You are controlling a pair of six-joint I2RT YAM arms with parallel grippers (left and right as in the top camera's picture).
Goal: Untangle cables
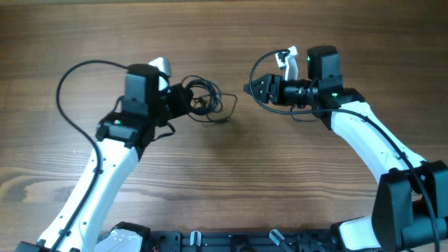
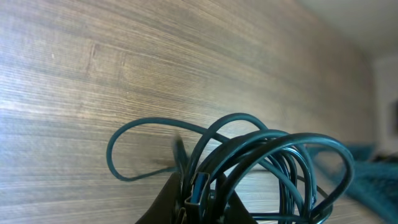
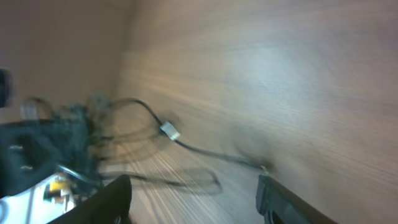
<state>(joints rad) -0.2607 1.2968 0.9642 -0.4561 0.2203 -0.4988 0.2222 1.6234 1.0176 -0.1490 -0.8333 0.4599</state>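
Untangling barely begun, I judge. Left tool (image 1: 186, 102) clamps the bunched cables (image 1: 203, 103); right tool (image 1: 250, 89) gapes wide, empty. Next: pinch one loose strand.

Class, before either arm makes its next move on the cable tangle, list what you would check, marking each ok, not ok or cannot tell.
1. Left gripper shut on the cables: ok.
2. Right gripper open and empty: ok.
3. Right gripper apart from the cables, seen overhead: ok.
4. A loose plug lies on the table, in the right wrist view: ok.
5. Which strand crosses which: cannot tell, too bunched and blurred.
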